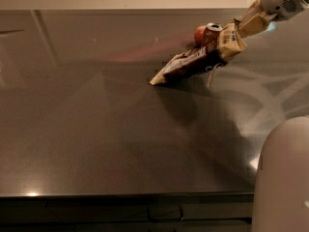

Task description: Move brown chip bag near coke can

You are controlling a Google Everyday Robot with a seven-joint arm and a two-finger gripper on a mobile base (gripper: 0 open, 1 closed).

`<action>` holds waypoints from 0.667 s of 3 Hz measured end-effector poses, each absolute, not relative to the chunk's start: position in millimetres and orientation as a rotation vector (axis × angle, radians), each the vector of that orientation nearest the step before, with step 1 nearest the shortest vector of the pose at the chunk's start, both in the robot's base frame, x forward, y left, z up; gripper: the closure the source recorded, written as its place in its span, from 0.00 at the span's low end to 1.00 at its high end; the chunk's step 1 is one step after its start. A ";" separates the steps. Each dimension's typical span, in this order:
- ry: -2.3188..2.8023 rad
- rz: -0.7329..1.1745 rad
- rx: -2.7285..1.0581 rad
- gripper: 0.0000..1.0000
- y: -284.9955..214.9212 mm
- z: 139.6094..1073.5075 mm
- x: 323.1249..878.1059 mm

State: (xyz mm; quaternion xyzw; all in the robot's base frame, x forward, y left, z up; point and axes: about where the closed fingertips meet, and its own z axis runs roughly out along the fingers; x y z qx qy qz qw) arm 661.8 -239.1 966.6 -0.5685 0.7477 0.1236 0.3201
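Observation:
The brown chip bag (195,63) is dark brown with cream edges and hangs tilted, its lower left corner touching or just above the dark tabletop (96,120). My gripper (241,29) is at the upper right, opening at the bag's cream upper right end. The coke can (211,33) stands upright just behind the bag, its silver top showing, its lower part hidden by the bag. A round red-orange ball (200,34) sits right beside the can on its left.
A pale rounded part of the robot's body (282,178) fills the lower right corner. The table's front edge (125,195) runs along the bottom. A light wall lies behind the table's far edge.

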 end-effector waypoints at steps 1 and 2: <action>1.986 0.300 -1.485 0.58 -250.5 959.8 666.6; 1.975 0.290 -1.469 0.35 -248.0 959.6 674.2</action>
